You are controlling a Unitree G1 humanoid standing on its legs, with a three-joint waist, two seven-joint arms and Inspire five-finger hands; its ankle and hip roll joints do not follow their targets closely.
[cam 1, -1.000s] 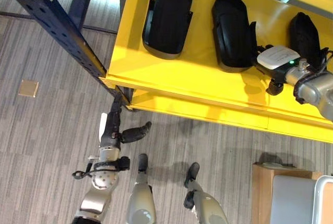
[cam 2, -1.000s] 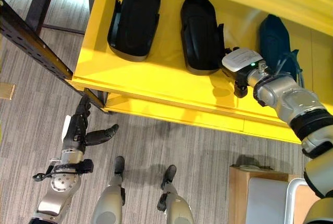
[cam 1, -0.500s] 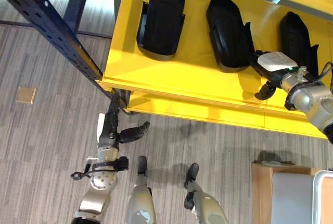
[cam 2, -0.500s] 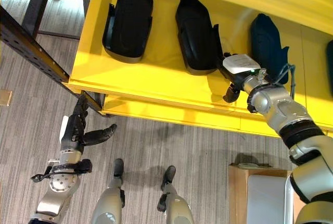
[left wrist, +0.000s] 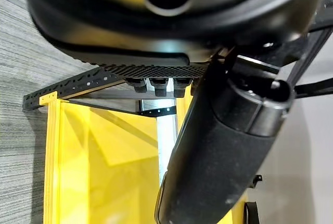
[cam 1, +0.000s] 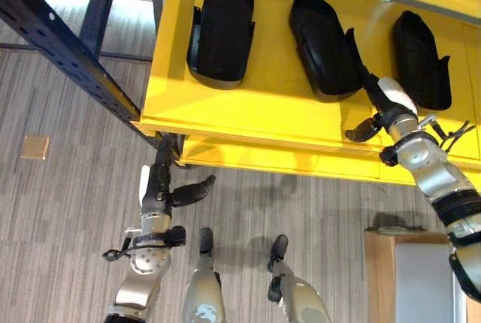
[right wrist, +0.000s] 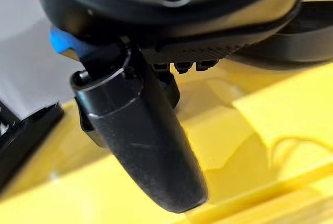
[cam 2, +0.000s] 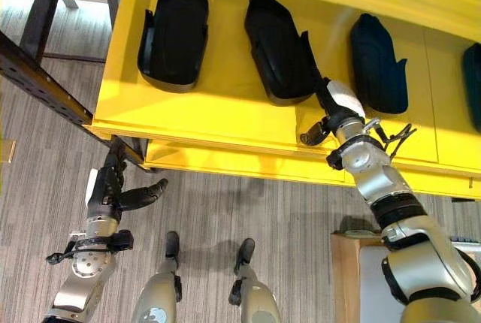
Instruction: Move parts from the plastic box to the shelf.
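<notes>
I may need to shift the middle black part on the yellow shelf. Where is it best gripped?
Probably across the narrow width of the middle black part, coming from the shelf's open front edge: it lies lengthwise front to back, with gaps either side. The right hand is alongside it.

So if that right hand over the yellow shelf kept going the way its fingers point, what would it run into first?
Most likely the middle black part. The right hand has straight fingers aimed up along that part's edge, and they look very close to it already. Depth is hard to judge, so it might slide alongside on the yellow shelf.
</notes>
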